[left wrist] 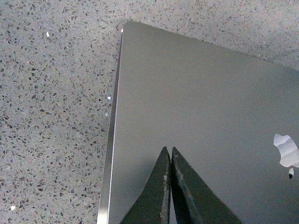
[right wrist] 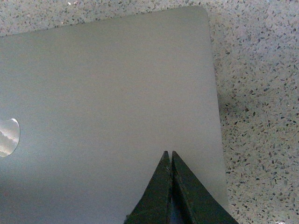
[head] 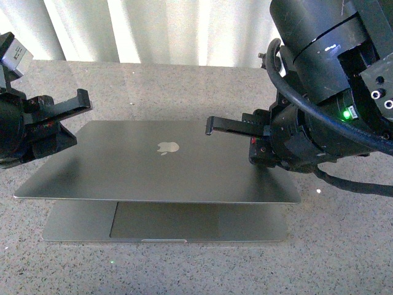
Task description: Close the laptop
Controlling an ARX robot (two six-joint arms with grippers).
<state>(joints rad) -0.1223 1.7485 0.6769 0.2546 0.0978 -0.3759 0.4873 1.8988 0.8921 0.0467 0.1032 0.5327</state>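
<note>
The speckled stone tabletop (head: 344, 246) carries the laptop (head: 123, 160) at its middle, lid lowered almost flat yet not shut (a gap remains at the front, where the palm rest and trackpad (head: 166, 221) show). The right gripper (right wrist: 168, 156) is over the lid's right part, fingers pressed together on nothing. The left gripper (left wrist: 167, 151) is over the lid's left part, likewise closed and empty. The apple logo (head: 167, 147) lies between them.

One laptop (head: 153, 163), one left arm (head: 24, 129), one right arm (head: 319, 67), one table (head: 344, 246).
</note>
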